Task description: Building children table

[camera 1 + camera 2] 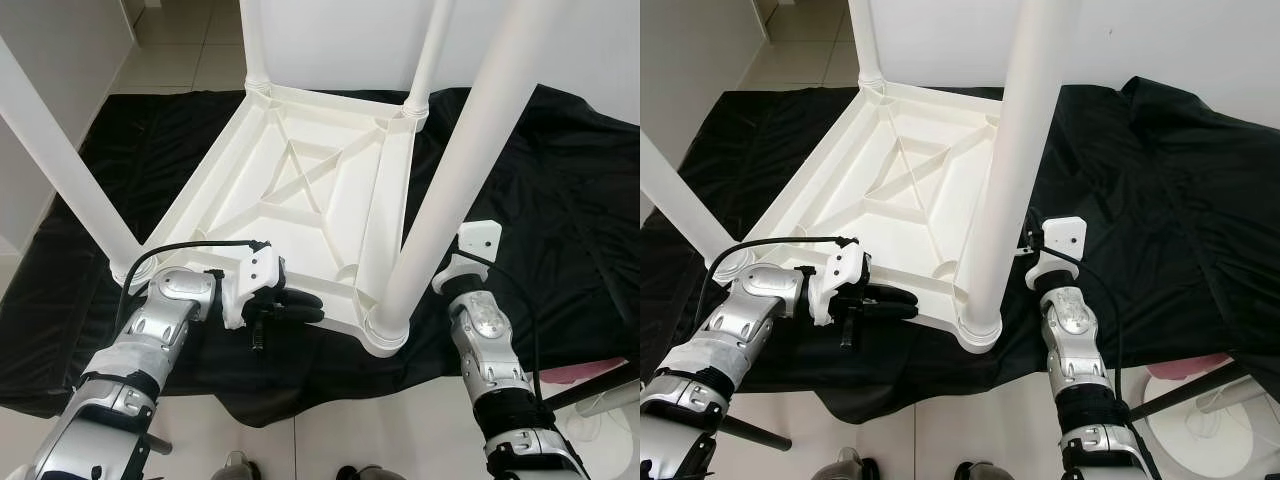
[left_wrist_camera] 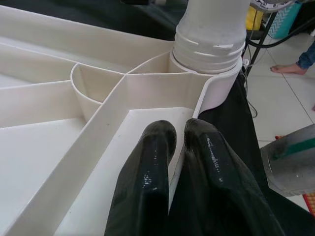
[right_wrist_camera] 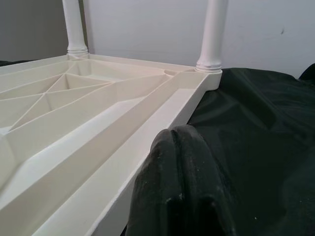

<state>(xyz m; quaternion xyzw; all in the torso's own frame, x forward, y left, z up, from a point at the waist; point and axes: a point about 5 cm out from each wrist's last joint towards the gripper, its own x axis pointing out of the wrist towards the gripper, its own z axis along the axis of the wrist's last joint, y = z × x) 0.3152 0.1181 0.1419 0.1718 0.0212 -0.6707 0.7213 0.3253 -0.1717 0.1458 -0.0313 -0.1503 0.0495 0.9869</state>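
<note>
A white plastic children's table (image 1: 300, 190) lies upside down on a black cloth (image 1: 560, 200), with its legs pointing up. The near right leg (image 1: 450, 180) stands in its corner socket (image 2: 209, 44). The near left leg (image 1: 60, 150) rises at the left. My left gripper (image 1: 310, 307) is shut with nothing in it, over the table's near rim (image 2: 147, 105), just short of that socket. My right gripper (image 3: 179, 142) is shut with nothing in it. It rests low over the cloth beside the table's right rim (image 3: 162, 118), behind the near right leg.
Two far legs (image 1: 255, 50) (image 1: 430, 50) stand against a white wall. Tiled floor surrounds the cloth. A pink item (image 1: 590, 372) and a black stand bar (image 1: 600, 385) lie at the lower right. A person's bare foot (image 2: 290, 69) is on the floor beyond the socket corner.
</note>
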